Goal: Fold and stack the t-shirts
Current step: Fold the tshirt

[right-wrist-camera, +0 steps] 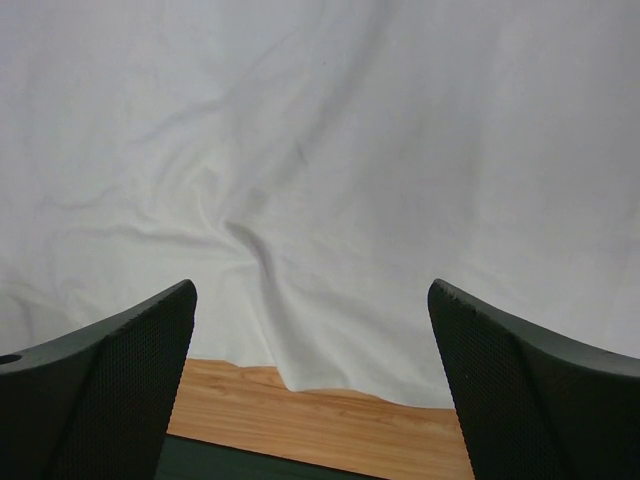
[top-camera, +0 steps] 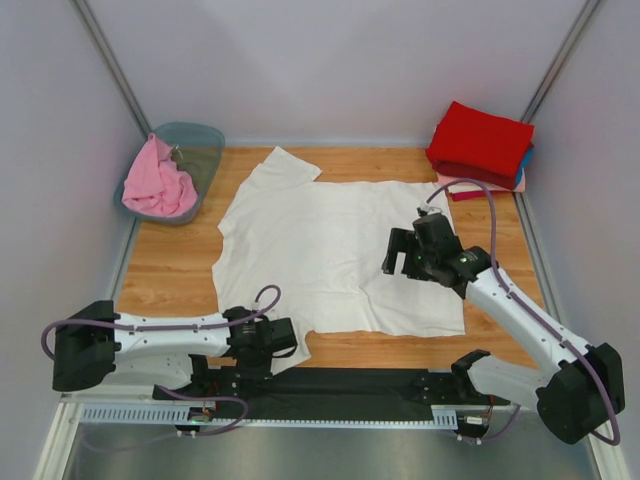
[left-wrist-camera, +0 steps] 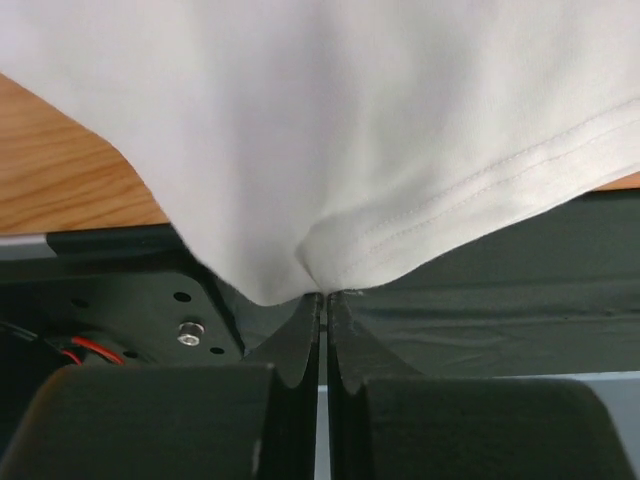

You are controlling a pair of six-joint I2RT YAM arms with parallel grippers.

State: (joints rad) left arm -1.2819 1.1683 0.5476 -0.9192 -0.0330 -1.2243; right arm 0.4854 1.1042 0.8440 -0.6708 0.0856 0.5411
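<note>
1. The left gripper (left-wrist-camera: 322,300) clamped the near hem of the white t-shirt (top-camera: 330,250), which spread away ahead of it across the wooden table (top-camera: 170,265).
2. The right gripper (right-wrist-camera: 311,292) hung spread wide over the same shirt, with the hem edge and bare wood between its fingertips.
3. A folded red t-shirt (top-camera: 480,140) topped a stack well beyond it.

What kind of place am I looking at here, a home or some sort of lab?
Probably a robot test cell, not a home: two arms mounted at a wooden table, plain pale walls boxing it in, and a white t-shirt spread out near a folded stack.
</note>
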